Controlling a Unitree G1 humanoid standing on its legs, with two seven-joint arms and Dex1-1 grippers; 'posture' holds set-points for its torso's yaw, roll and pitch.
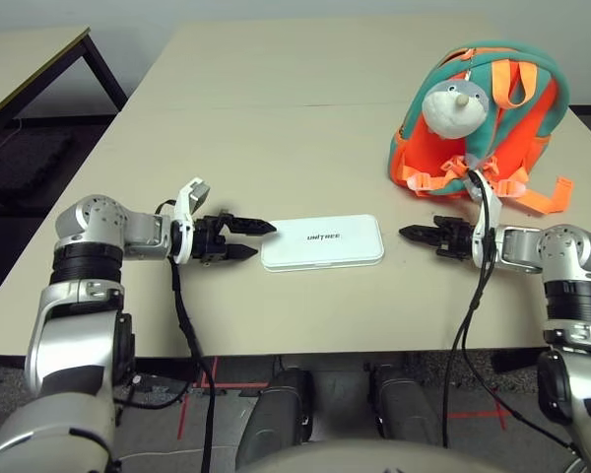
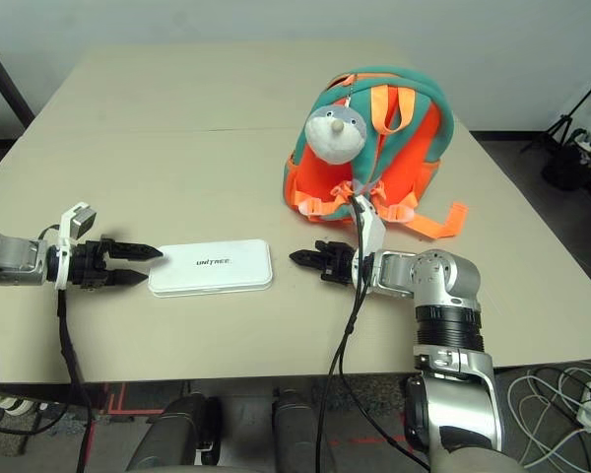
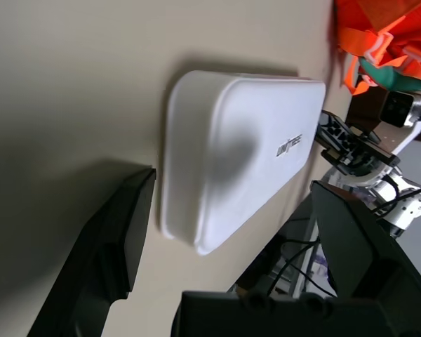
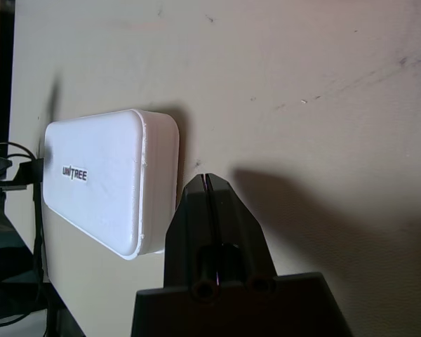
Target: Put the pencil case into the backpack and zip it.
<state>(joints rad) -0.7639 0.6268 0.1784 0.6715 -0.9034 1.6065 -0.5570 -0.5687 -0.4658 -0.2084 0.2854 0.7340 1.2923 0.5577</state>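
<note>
white pencil case (image 1: 322,242) flat on table (image 1: 276,118); left gripper (image 1: 251,239) spread wide just beside it; right gripper (image 1: 411,234) pinched closed, empty, near case; backpack (image 1: 483,118) behind case

I see silver ribbed forearms with black joint bands, black two-finger grippers, white wrist camera mounts, and black cables trailing from each wrist.
</note>
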